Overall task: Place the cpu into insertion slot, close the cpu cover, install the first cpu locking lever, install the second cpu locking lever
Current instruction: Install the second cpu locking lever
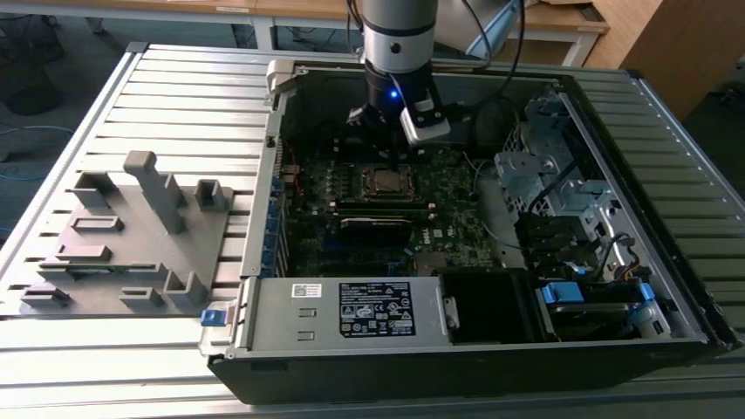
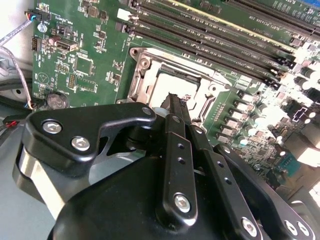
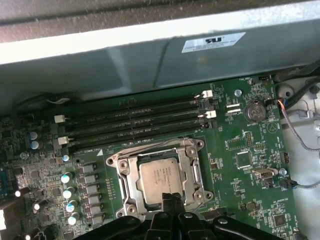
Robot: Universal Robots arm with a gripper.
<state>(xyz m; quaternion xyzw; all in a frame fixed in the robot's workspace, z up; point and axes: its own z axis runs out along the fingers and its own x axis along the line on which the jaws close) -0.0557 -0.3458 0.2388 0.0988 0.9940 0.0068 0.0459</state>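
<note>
Tool (image 3: 172, 200) pinched together, tips at cpu cover (image 3: 161, 176) edge — cpu (image 3: 159, 181) seated.

Just beyond the black gripper (image 3: 172, 200) fingertips sits the silvery-grey cpu (image 3: 159, 180), framed by the silvery metal cpu cover (image 3: 192, 172). Around it spreads the dark green motherboard (image 3: 240, 145), dotted with small silver and pale blue capacitors (image 3: 67, 192). Farther from the gripper run long black memory slots (image 3: 135, 120) with white end clips.

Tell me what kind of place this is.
Probably a robotics lab or test bench: an opened computer case lies on a slatted metal table, a grey parts fixture sits beside it, and wooden desks stand behind.
</note>
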